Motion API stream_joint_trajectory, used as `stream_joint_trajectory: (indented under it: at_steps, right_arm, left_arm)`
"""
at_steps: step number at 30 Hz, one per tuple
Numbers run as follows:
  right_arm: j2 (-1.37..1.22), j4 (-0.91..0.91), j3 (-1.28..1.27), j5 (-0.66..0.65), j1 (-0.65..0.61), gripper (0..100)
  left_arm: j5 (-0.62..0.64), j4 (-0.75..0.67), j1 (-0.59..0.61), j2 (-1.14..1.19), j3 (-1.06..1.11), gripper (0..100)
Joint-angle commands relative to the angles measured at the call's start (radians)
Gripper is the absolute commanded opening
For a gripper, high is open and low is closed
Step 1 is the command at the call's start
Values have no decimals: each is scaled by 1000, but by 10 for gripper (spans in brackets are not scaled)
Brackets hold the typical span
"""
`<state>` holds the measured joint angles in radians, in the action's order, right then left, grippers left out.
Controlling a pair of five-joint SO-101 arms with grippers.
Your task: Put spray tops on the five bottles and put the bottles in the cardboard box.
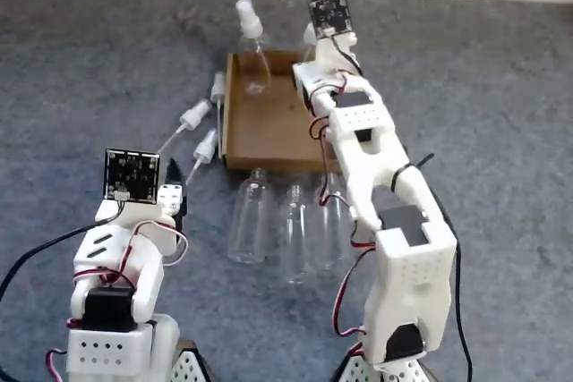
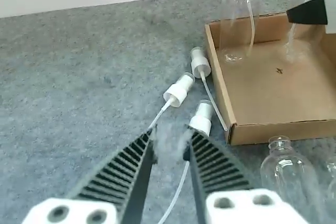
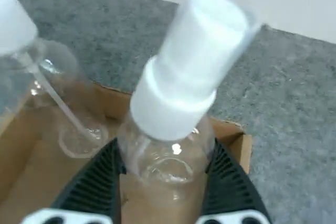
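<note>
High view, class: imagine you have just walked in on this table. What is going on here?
The right gripper is shut on a bottle fitted with a spray top, holding it at a far corner of the cardboard box. Another topped bottle stands in the box. The left gripper, shut, hovers by three loose spray tops on the table beside the box. Three bottles without tops lie in front of it.

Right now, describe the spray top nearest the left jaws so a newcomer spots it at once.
Find the cardboard box on the grey mat; three loose spray tops lie outside its left wall. The nearest spray top is the one by the box's front-left corner, its thin tube trailing toward the left arm; the other two lie farther back.
</note>
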<state>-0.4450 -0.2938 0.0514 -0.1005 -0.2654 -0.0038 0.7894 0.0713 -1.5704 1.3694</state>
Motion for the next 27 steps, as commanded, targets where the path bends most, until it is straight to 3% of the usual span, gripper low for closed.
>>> stream_joint_trajectory:
  at_steps: [1,13,19,27]
  right_arm:
    - [16,33,68,-5,8,3]
    - [-25,61,70,-5,5,13]
    - [-22,54,65,-5,4,146]
    - [-21,-13,70,-8,-8,171]
  left_arm:
    - [-5,-21,10,-8,-5,42]
    - [-5,-21,10,-10,-5,42]
    - [-6,-21,10,-10,-5,42]
    - [-6,-21,10,-10,-5,42]
